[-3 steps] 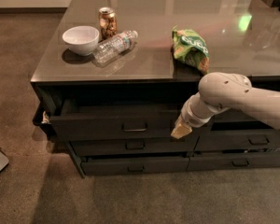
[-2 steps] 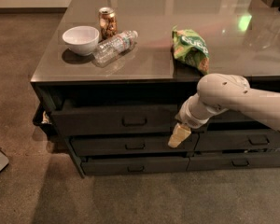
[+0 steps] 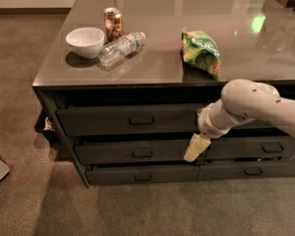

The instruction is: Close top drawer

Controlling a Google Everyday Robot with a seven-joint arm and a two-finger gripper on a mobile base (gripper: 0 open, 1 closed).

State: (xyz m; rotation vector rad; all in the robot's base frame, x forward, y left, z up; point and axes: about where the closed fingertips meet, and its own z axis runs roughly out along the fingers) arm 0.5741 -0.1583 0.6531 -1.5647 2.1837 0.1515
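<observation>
Still proud of the cabinet: top drawer sits under the table top, with a dark strip of interior showing above its front. Gripper hangs below the drawer's right end, in front of the second drawer; open or closed, not readable. Risk: a push from here lands on the wrong front, or off-centre, racking the drawer. Since a second ago: drawer front further in, gripper at about the same height

The smooth off-white robot arm reaches in from the right, elbow bent, wrist angled downward; its pale yellowish pincer hangs pointing down-left.
</observation>
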